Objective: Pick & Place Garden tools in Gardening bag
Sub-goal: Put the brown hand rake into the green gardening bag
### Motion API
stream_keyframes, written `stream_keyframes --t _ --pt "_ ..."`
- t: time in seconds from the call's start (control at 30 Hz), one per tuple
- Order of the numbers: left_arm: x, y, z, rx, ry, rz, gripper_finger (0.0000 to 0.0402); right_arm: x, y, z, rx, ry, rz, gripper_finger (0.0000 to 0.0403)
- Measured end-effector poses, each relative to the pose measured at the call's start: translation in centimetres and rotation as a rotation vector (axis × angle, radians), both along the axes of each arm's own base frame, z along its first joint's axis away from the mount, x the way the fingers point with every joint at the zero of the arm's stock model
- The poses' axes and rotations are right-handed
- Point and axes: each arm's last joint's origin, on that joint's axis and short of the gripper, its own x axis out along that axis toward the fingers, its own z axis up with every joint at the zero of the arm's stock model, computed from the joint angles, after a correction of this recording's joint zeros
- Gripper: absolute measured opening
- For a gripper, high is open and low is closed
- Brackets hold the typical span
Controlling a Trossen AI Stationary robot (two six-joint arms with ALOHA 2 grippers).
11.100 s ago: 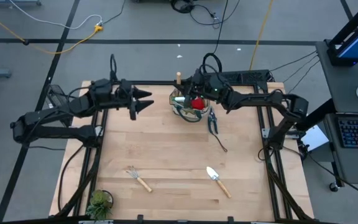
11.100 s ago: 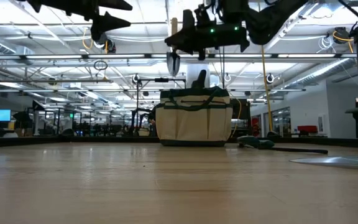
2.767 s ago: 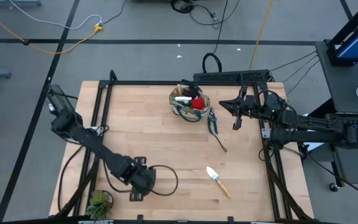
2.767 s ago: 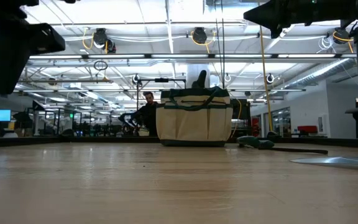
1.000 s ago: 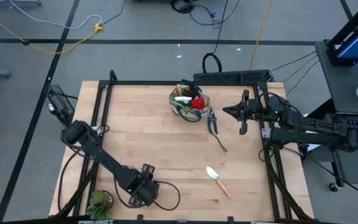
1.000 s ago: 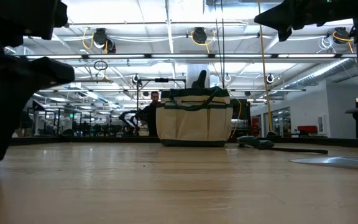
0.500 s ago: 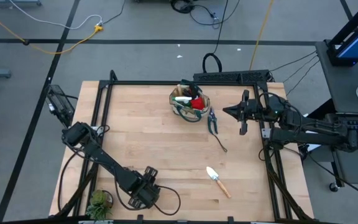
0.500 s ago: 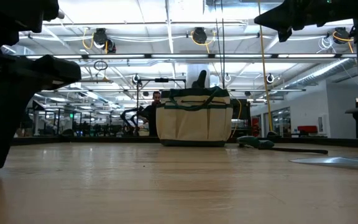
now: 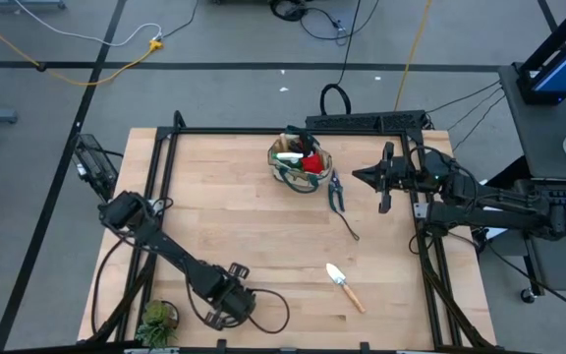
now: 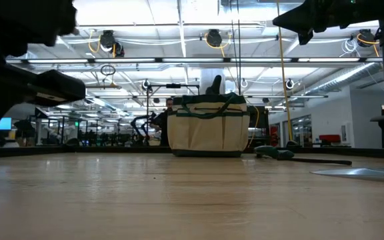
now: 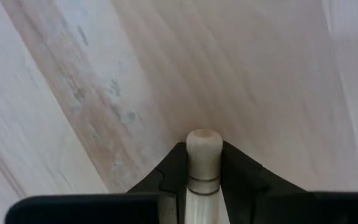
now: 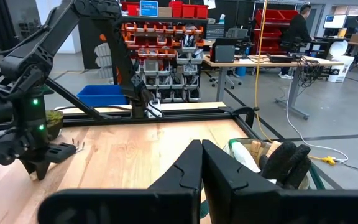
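My left gripper [image 9: 226, 300] stands at the table's near left, pointing down, shut on the garden fork. The fork's wooden handle [image 11: 204, 163] shows between the fingers, and its tines [image 12: 73, 147] stick out beside my left gripper [image 12: 39, 163] in the right wrist view. The gardening bag [image 9: 298, 162] stands at the far middle of the table with tools in it. Pruning shears [image 9: 337, 192] lie to the bag's right, and a trowel [image 9: 344, 285] lies near the front. My right gripper [image 9: 381, 182] waits shut, level, over the far right. My left gripper pinches the fork's wooden handle between its two fingers, close to the rounded free end [image 11: 204, 142], which pokes out past them. The fingers come from above, pointing down, and lie across the handle. The fork lies level at the tabletop; whether it rests there, I cannot tell.
A small potted plant [image 9: 155, 320] stands at the near left corner, close to my left arm. A black frame [image 9: 165, 167] runs round the table. The shears [image 10: 279, 153] and the trowel's blade [image 10: 359, 172] lie flat right of the bag [image 10: 209, 130].
My left gripper has come well down to the near left and shut on the fork's handle. In the low view its hanging finger has gone out past the picture's left edge. The fork lies where it was.
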Motion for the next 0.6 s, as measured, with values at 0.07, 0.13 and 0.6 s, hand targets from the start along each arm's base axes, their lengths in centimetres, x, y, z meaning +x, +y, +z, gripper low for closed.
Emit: stream_keyframes --t 0.07,0.13,0.6 --pt "0.2 0.3 0.0 -0.012 0.010 0.038 0.0069 0.0 0.0 0.0 0.000 0.000 0.000 0.0000" --pt "0.5 0.7 0.1 -0.020 0.019 0.085 0.0069 0.0 0.0 0.0 0.000 0.000 0.000 0.0000" --pt "1.3 6.0 4.7 0.064 -0.094 0.321 0.0069 0.0 0.0 0.0 0.008 -0.005 0.013 0.0000"
